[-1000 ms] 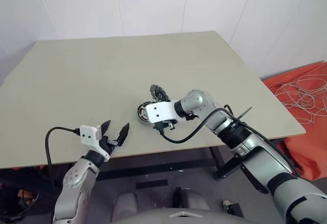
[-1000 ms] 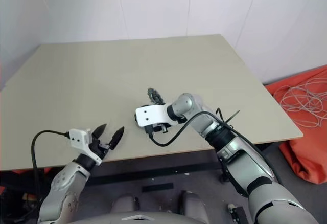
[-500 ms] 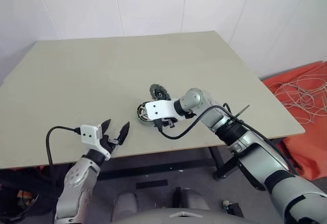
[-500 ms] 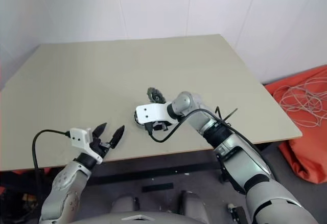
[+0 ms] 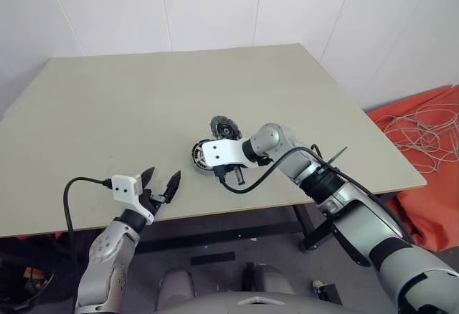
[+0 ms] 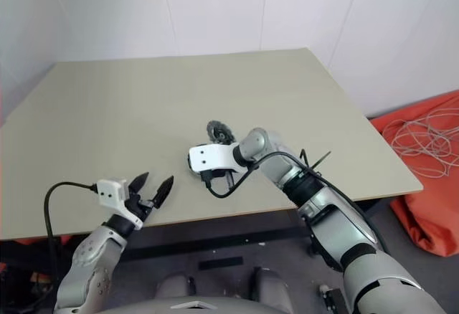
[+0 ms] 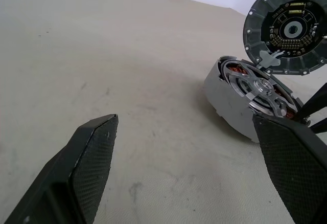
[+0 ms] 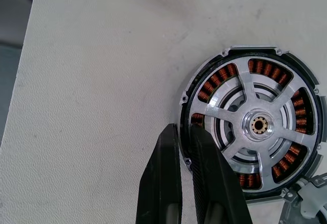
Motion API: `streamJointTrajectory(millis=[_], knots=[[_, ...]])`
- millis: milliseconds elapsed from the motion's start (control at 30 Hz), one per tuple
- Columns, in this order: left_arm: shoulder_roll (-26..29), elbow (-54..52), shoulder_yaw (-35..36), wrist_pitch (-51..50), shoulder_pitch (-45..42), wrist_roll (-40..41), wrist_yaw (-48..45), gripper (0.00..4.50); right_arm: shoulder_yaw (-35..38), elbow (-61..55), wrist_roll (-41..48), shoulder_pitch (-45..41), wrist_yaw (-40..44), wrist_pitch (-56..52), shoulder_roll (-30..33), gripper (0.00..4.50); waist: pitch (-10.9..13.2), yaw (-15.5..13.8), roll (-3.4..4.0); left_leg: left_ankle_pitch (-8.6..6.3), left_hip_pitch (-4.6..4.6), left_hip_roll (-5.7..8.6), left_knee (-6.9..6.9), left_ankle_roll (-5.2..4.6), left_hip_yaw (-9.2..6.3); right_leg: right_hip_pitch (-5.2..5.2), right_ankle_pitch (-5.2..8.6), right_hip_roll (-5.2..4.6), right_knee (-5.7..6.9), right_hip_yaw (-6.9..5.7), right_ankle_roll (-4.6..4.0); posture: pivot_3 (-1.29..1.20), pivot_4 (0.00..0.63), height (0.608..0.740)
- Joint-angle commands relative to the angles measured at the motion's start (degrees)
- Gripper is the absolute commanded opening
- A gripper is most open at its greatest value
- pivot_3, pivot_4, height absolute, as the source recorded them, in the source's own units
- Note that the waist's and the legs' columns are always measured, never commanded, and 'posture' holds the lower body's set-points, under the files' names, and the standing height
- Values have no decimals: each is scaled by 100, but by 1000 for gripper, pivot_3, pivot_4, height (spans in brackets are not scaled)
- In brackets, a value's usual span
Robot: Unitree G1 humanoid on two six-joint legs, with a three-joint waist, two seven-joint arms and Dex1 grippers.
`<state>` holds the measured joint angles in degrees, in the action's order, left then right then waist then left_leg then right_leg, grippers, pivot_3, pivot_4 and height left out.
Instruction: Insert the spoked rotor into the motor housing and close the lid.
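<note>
Since the spoked rotor (image 8: 258,127) already sits inside the motor housing (image 7: 227,106), spokes over the copper windings, I judge insertion done and only closing left. The lid (image 7: 286,27) stands raised on edge just behind the housing on the desk (image 5: 129,106). My right end effector (image 8: 185,132) is pinched shut on the housing's rim; my left end effector (image 5: 161,183) gapes wide, empty, well apart from it. Whether the lid is hinged I cannot make out.

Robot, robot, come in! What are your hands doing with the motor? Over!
Left hand open, away from parts. Right hand gripping motor housing rim. Spoked rotor inside housing. Lid tilted up behind, not closed.
</note>
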<state>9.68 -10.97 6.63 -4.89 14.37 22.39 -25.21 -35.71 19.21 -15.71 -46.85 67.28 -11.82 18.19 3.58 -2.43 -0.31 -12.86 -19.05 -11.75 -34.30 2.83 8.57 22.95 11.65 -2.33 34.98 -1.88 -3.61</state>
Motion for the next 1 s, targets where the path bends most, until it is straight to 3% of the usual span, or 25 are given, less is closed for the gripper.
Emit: streamJointTrajectory(millis=[33, 300, 767, 1000], knots=[[0, -5, 75, 231, 46, 44, -105, 4500, 239, -399, -33, -42, -198, -722, -88, 20, 0, 0, 0, 0, 0, 0, 0, 0, 0, 0, -1, 0, 0, 0, -1, 0, 0, 740], [-30, 52, 39, 284, 33, 31, -117, 4500, 115, -1123, -11, 14, -29, -2241, 36, 20, 0, -57, 0, 0, -2, 1, 0, 0, -1, -1, 0, -1, -1, 0, -1, 0, 0, 740], [2, 59, 61, 124, -137, 82, -99, 4500, 64, -1380, 34, -119, -179, -2726, 289, 20, 0, -167, 1, 1, 4, 2, 0, 2, -1, -10, 9, -3, -2, 1, 15, 0, 0, 740], [22, 1, 87, 132, -52, 114, -130, 4500, 223, -1394, 383, -164, -361, -3303, -118, 20, 0, -156, 1, 1, 3, 1, 0, 2, -1, -8, 0, -1, -3, 1, 0, 0, 0, 740]])
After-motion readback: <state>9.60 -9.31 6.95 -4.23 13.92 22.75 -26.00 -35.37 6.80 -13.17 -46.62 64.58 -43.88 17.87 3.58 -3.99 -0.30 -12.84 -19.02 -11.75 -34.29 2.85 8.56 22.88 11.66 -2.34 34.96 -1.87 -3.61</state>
